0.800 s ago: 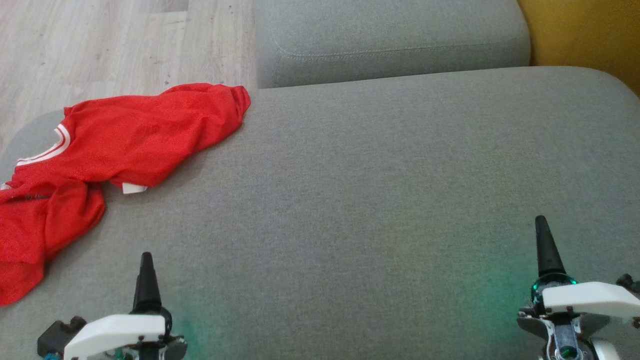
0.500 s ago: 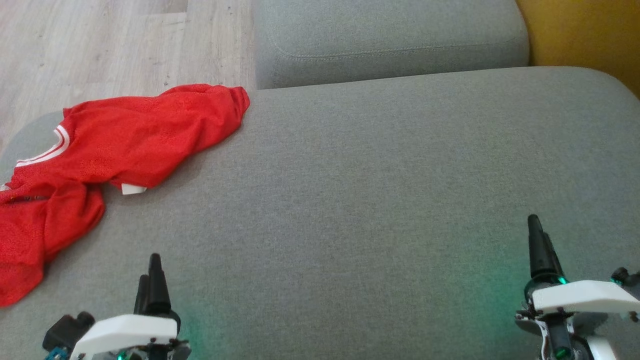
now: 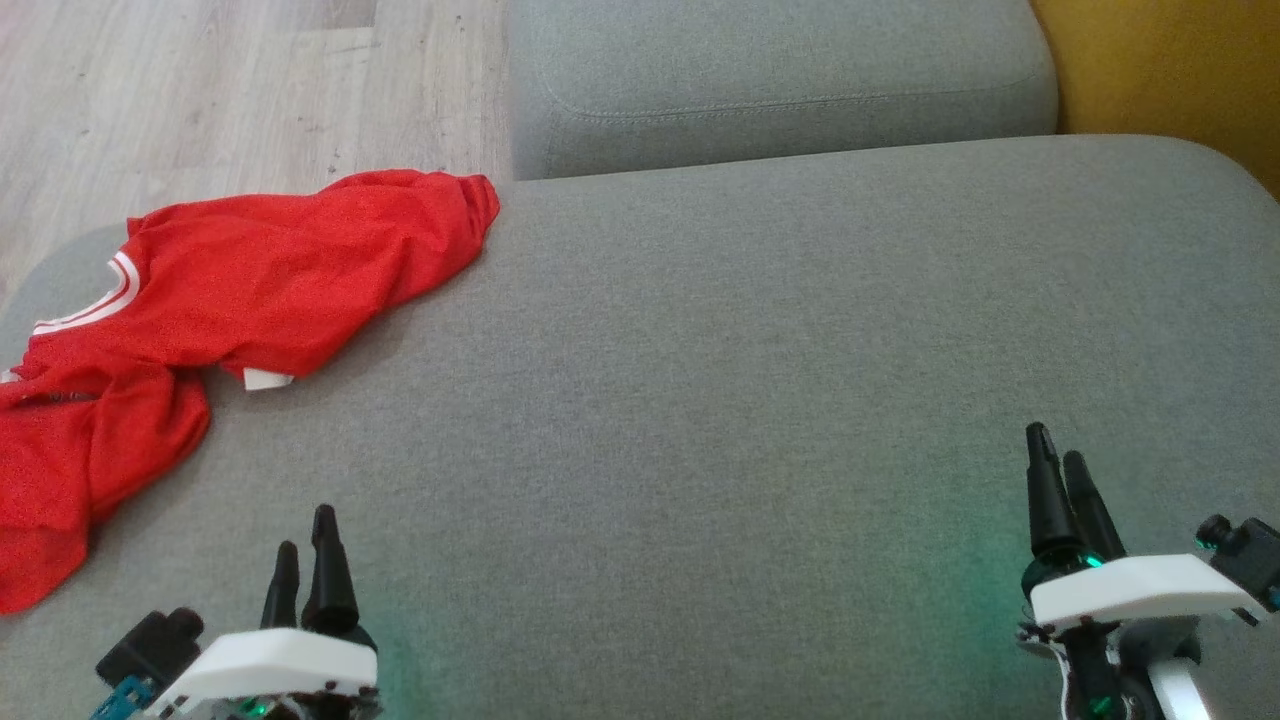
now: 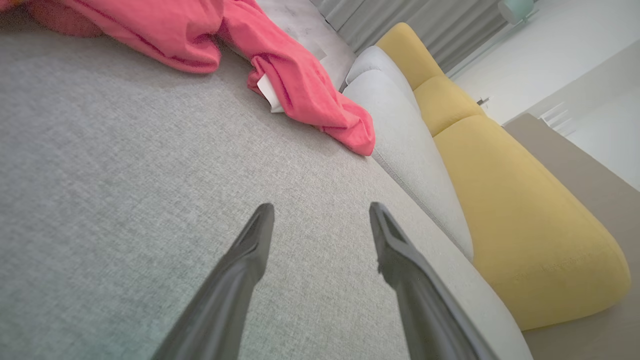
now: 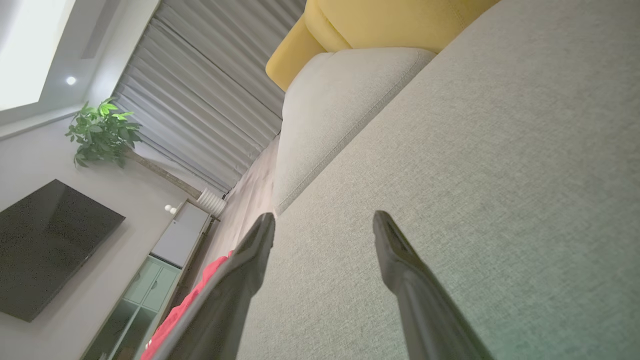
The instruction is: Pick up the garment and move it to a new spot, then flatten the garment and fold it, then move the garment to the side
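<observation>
At the far left corner of the sofa seat (image 3: pixel 750 380) lay the garment (image 3: pixel 250 290), its long axis slanting along the left edge. The left end effector (image 3: pixel 305 530) (the nearer one) and the right end effector (image 3: pixel 1055 444) both gaped wide, holding nothing.

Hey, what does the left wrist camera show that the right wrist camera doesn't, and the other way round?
Left wrist view's own: the open left pincer and the white label on the jersey. Right wrist view's own: the open right pincer, a television, a potted plant and a cabinet. Shared: the red jersey, the grey sofa seat, the yellow cushion and the curtains.
</observation>
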